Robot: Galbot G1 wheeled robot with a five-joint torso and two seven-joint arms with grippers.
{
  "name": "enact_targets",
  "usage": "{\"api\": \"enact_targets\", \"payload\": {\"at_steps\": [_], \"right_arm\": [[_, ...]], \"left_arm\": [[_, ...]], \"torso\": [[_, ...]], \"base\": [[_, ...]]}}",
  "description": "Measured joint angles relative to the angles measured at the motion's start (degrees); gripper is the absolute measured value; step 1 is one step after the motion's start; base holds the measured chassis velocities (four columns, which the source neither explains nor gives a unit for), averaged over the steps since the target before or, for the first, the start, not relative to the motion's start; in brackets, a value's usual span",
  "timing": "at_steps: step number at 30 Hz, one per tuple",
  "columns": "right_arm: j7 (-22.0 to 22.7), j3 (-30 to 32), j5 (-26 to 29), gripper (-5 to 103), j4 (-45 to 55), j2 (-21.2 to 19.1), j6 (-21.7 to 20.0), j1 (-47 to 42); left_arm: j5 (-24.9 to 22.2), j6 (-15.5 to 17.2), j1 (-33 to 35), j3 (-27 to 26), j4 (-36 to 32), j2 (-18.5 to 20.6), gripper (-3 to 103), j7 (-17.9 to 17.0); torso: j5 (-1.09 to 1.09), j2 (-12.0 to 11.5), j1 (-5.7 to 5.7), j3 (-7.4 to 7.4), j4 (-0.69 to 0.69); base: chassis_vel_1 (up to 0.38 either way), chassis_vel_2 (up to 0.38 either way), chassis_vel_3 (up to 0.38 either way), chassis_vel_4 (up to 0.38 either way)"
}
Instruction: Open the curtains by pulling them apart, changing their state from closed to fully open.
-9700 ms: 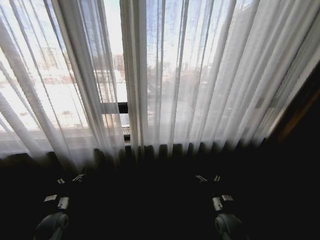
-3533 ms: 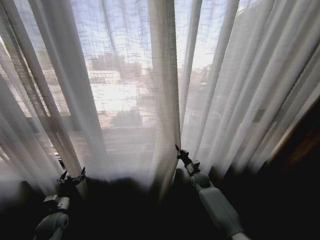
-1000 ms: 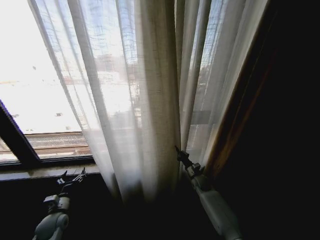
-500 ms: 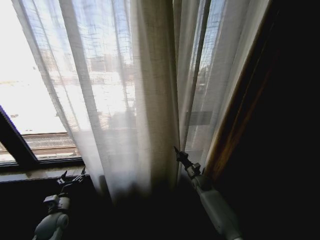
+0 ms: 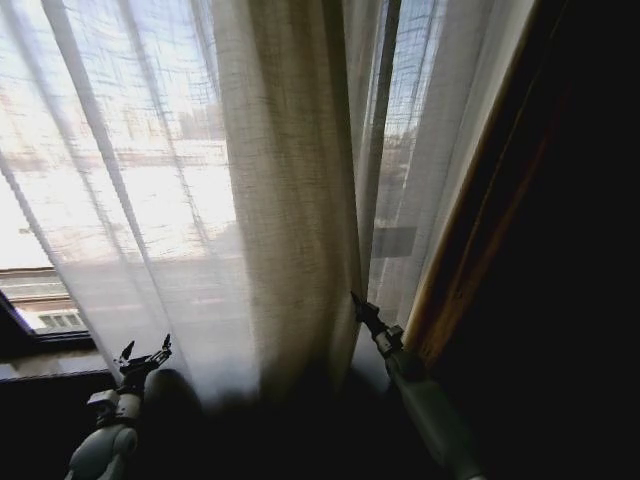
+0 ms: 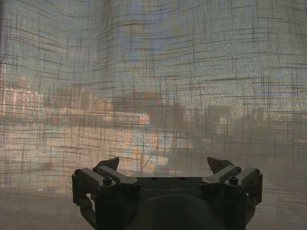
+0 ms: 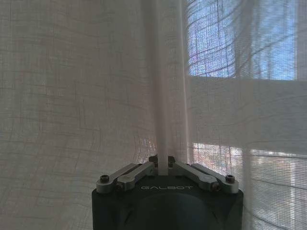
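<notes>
A sheer white pleated curtain (image 5: 280, 200) hangs across the left and middle of the head view, bunched into a thick fold at the centre. My right gripper (image 5: 357, 301) is raised to that fold's right edge. In the right wrist view my right gripper (image 7: 163, 161) is shut on a narrow pleat of the curtain (image 7: 72, 96). My left gripper (image 5: 146, 352) is low at the left, open, with nothing between its fingers. In the left wrist view my left gripper (image 6: 163, 166) faces the curtain (image 6: 153, 72) close ahead.
A dark wooden window frame (image 5: 470, 250) slants up just right of the held fold, with dark wall beyond it. A strip of bare window and dark sill (image 5: 35, 325) shows at the lower left. City buildings show through the fabric.
The whole head view has shifted, so the camera has moved. The curtain now covers more of the left, leaving less bare window. My right gripper still holds the fold; the left arm is unchanged.
</notes>
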Motion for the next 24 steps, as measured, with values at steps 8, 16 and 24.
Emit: {"api": "enact_targets", "payload": {"at_steps": [8, 16, 24], "right_arm": [[0.3, 0.4, -0.1, 0, 0.1, -0.4, 0.9, -0.5], [-0.4, 0.4, 0.1, 0, 0.8, -0.6, 0.9, -0.6], [0.8, 0.9, -0.3, 0, 1.0, -1.0, -0.2, -1.0]], "left_arm": [[0.0, 0.0, 0.0, 0.0, 0.0, 0.0, 100, 0.0], [0.0, 0.0, 0.0, 0.0, 0.0, 0.0, 100, 0.0], [0.0, 0.0, 0.0, 0.0, 0.0, 0.0, 100, 0.0]], "torso": [[0.03, 0.0, -0.08, -0.02, -0.01], [-0.01, 0.0, -0.08, -0.02, 0.06], [0.03, 0.0, -0.03, -0.01, -0.01]], "base": [[-0.131, -0.135, 0.151, 0.120], [0.061, 0.004, -0.064, -0.002], [0.007, 0.005, -0.002, -0.003]]}}
